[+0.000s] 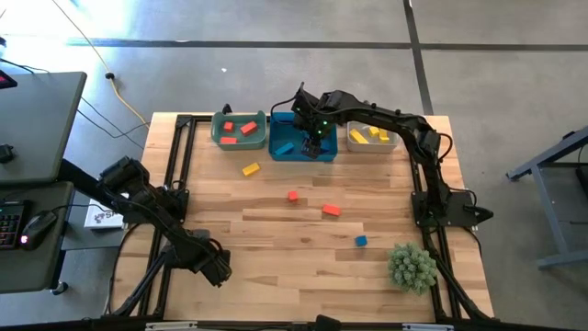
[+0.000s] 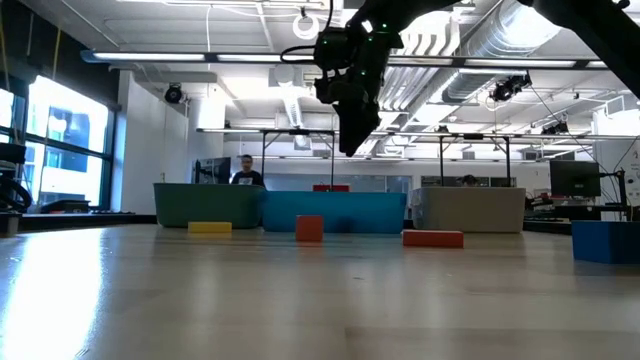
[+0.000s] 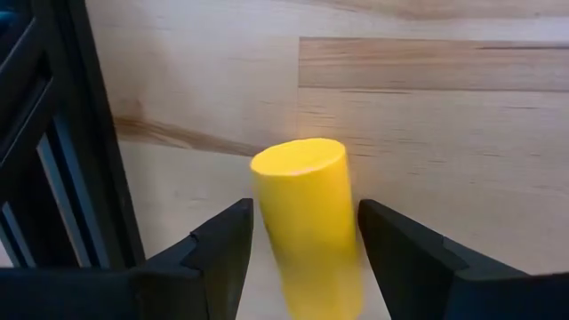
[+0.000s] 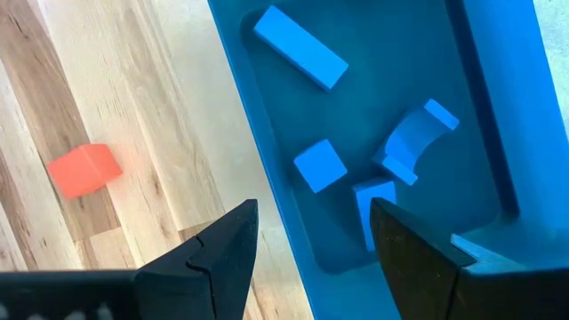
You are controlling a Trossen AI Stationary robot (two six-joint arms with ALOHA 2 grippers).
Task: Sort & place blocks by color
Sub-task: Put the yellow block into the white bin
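Note:
My right gripper (image 1: 315,145) (image 4: 314,209) hangs open over the near part of the blue bin (image 1: 287,140), holding nothing. Several blue blocks lie in that bin: a bar (image 4: 300,47), a cube (image 4: 319,165), an arch (image 4: 413,142). The green bin (image 1: 239,130) holds red blocks and the grey bin (image 1: 372,138) holds yellow ones. On the table lie a yellow block (image 1: 250,169), a red cube (image 1: 292,195) (image 4: 84,169), a red bar (image 1: 331,211) and a blue cube (image 1: 360,241). My left gripper (image 1: 217,268) (image 3: 306,206), near the table's near left corner, has a yellow cylinder (image 3: 307,222) between its fingers. My left gripper has the yellow cylinder between its two fingers, and they are still open around it. The cylinder lies along the fingers, and its flat end (image 3: 298,160) shows beyond the fingertips. Whether it rests on the table, I cannot tell.
A spiky green plant ball (image 1: 411,267) sits at the near right corner. Black frame rails (image 1: 175,175) run along the table's left and right edges. The three bins stand in a row at the far edge. A person (image 2: 245,172) stands far behind the table.

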